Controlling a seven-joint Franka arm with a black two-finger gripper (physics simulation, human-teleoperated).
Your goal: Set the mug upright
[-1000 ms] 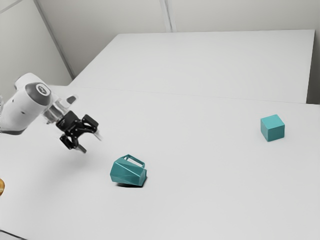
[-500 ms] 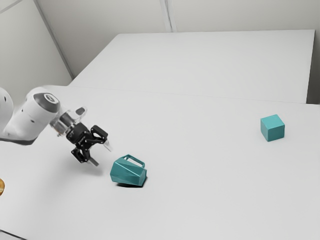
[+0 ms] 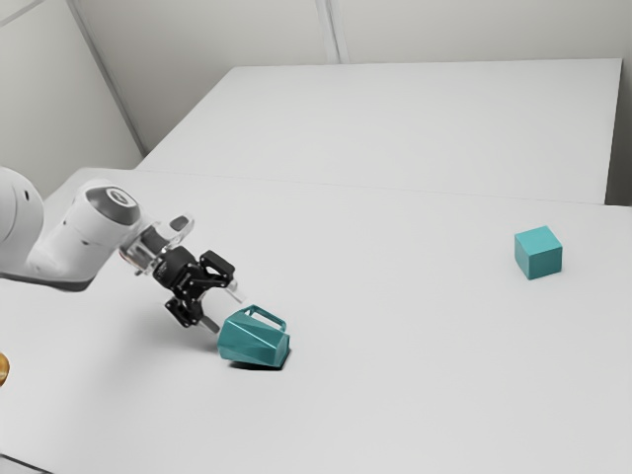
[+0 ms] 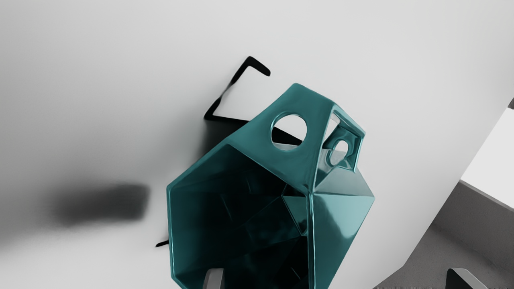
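With the mug [image 3: 254,340] lying on its side on the table [image 3: 425,395], mouth toward our open, empty end effector [image 3: 225,310], we judge the step to be lining up a grasp, which next calls for straddling its wall before closing.

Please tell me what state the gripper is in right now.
Gripper: open, fingers apart, holding nothing, close to the tipped mug.

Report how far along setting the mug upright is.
Looks done so far: the open fingers are near the mug's mouth. In hand, probably: lining up a grip, one finger overlapping the mouth, the other beyond the mug's side. Left: gripping the mug and turning it up, since it lies on its side.
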